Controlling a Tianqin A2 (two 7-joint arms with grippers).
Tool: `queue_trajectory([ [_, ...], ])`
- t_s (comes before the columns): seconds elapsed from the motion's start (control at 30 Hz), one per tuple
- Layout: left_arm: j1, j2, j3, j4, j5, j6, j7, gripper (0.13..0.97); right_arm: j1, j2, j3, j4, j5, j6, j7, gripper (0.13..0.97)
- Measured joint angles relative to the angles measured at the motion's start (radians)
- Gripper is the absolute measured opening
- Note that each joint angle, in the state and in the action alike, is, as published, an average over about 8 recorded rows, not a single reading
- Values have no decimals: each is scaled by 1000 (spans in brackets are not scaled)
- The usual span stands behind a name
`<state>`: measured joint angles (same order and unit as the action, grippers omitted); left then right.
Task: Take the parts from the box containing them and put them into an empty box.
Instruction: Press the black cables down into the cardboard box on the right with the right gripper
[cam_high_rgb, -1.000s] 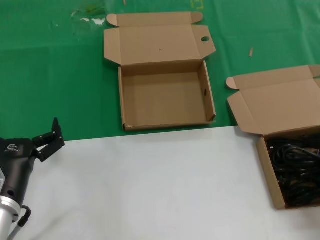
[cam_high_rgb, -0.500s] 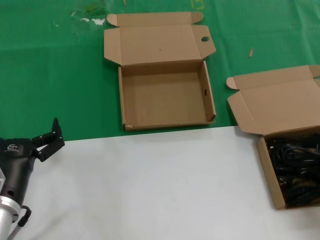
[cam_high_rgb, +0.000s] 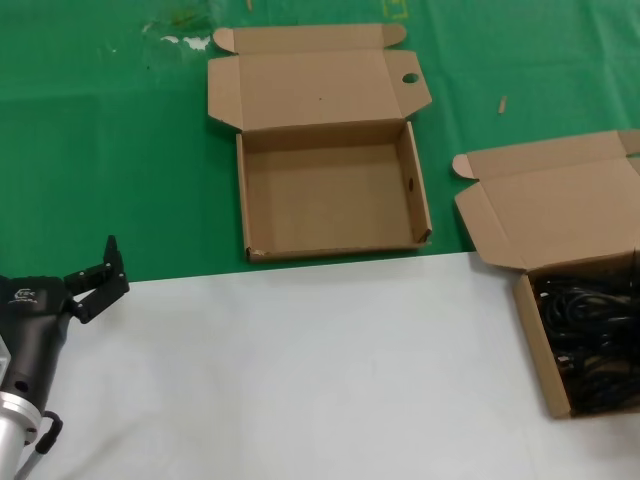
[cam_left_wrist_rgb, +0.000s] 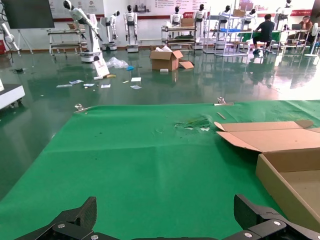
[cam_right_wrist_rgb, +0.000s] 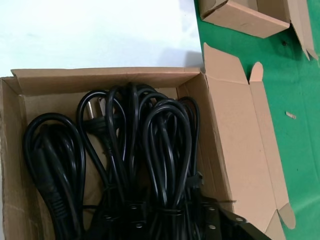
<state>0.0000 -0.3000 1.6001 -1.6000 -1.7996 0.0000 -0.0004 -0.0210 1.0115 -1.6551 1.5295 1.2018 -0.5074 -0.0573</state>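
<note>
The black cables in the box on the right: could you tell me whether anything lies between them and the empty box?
Nothing visible does. The black cables lie uncovered in their open box. The empty box is open too, and only bare white table and green mat separate them.

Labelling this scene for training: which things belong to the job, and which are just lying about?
Job:
- full box
- black cables inside it
- empty box
- right gripper, above the cables
- left gripper, parked at the table's near left

Lying about:
- white scraps
- small stick
</note>
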Motion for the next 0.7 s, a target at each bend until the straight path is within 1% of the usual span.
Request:
queue_trajectory([
  [0.27, 0, 0, 0, 0, 0, 0, 0, 966, 0, -3, 1, 2, -20, 2, 7, 288],
  [0.57, 0, 0, 0, 0, 0, 0, 0, 966, -4, -1, 10, 16, -26, 1, 13, 238],
  [0.7, 0, 0, 0, 0, 0, 0, 0, 966, -22, 14, 37, 45, -13, 2, 24, 238],
])
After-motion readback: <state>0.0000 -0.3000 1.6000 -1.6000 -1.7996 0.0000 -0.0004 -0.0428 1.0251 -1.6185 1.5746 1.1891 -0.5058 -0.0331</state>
